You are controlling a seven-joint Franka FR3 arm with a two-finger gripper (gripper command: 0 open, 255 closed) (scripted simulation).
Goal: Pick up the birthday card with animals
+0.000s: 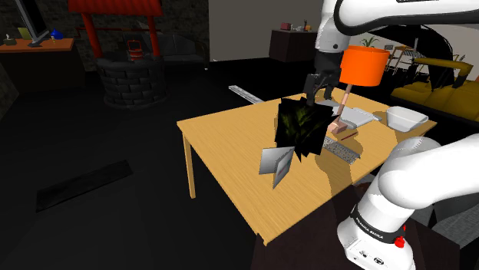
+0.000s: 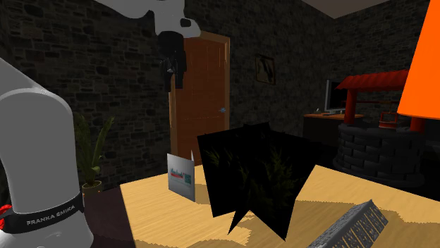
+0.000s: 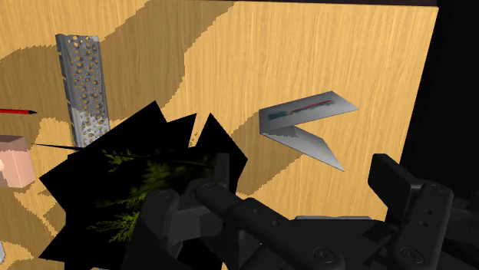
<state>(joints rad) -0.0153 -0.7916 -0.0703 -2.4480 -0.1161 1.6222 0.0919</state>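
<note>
My two black fingers point(image 3: 395, 184) are hanging open above the wooden worktop point(image 3: 330, 46), gripping nothing. The birthday card point(image 3: 305, 124) is standing just ahead of them, near the worktop's edge.

The card is a pale grey folded sheet with a strip of red and green print on one face, and I cannot make out any animals on it. It is resting on its lower edges, its two leaves splaying out from an upright fold. A black, ragged foliage shape point(image 3: 138, 192) is sitting near it, and in the wrist view the two are not touching.

I am judging the card to be very light, thin and springy. A nudge would likely make it skid or tip over, and a squeeze would fold its leaves together. The soundest hold, to my mind, is from above, closing across both leaves close to the fold, where the paper is stiffest, and pinching the top edge gently.

Counting what is on show:
- one card
- one foliage shape
- one perforated grater point(image 3: 83, 84)
- one red pencil point(image 3: 15, 112)
- one orange lampshade point(image 1: 363, 65)
- one white bowl point(image 1: 407, 116)
- two fingers of mine
</note>
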